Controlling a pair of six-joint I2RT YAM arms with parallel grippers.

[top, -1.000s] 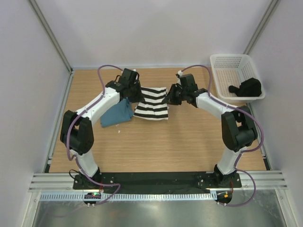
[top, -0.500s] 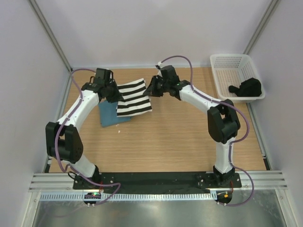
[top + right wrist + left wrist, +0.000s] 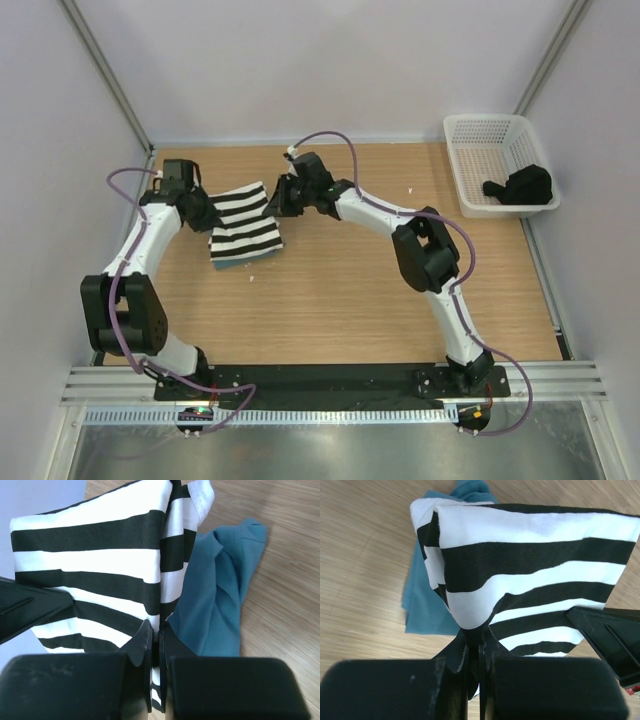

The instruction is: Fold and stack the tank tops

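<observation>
Holds striped tank top (image 3: 243, 218) spread between left gripper (image 3: 474, 640) and right gripper (image 3: 154, 630), each clamped on an edge, over teal tank top (image 3: 215, 605), apparently to stack it.

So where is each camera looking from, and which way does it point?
Top camera: high above and behind the bases, facing down at the wooden table; left arm, right arm and white mesh basket show.
Left wrist camera: on the left wrist, facing along the left gripper, shut on the striped tank top.
Right wrist camera: on the right wrist, facing along the right gripper, shut on that top too.
Shared: both wrist views show the striped top with the teal tank top below.
</observation>
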